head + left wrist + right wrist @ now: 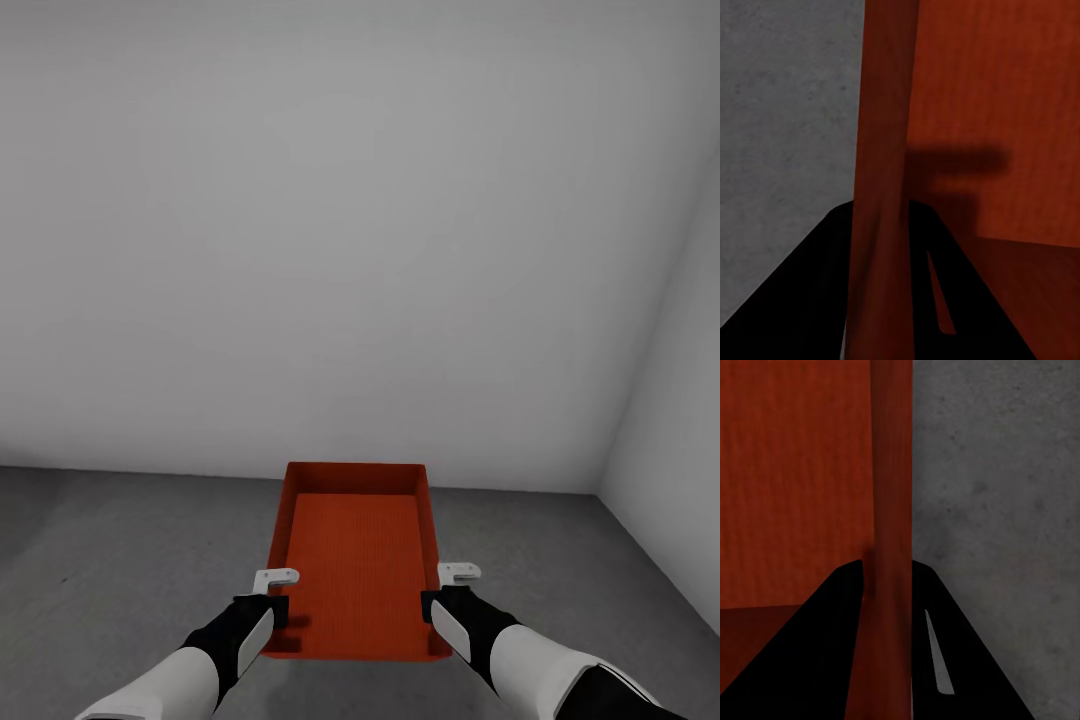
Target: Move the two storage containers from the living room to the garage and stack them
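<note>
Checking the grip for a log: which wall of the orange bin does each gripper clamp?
The left gripper clamps the storage container's left long wall; the right gripper clamps its right long wall.

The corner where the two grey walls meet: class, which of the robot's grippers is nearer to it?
Right. The right gripper clamps the container's wall on the side toward the corner; the left gripper clamps the opposite wall, farther away.
</note>
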Controlling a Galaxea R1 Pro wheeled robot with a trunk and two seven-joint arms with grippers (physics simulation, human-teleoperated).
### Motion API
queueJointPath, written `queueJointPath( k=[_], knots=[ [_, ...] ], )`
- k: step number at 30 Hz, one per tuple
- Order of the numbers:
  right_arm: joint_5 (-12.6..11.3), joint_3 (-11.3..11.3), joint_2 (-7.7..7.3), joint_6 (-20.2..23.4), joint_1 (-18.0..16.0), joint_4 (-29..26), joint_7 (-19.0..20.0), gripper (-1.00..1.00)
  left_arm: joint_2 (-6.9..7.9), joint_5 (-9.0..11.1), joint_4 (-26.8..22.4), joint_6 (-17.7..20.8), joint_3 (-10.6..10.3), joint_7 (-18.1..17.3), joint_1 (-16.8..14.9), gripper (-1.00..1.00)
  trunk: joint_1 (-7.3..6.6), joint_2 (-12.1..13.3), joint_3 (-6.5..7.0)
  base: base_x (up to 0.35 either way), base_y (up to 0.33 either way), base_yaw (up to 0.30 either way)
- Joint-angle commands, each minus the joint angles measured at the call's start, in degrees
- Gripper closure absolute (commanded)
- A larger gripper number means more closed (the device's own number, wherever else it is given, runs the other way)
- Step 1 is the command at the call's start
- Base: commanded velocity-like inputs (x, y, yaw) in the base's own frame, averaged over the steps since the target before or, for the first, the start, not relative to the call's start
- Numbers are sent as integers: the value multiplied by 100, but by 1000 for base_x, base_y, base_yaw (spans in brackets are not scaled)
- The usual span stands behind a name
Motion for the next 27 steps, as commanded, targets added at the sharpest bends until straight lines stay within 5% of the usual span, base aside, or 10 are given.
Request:
queueJointPath(
  k=[1, 27],
  knots=[
    [196, -53, 1, -260, -8, -12, -45, 100, -69, 38, 4, 39, -40, 66, 4, 100, 0, -4, -6, 0, 0, 0],
    [196, -53, -2, -260, -8, -11, -45, 100, -69, 32, 6, 39, -40, 57, 4, 100, 0, -4, -181, 0, 0, 0]
  ],
)
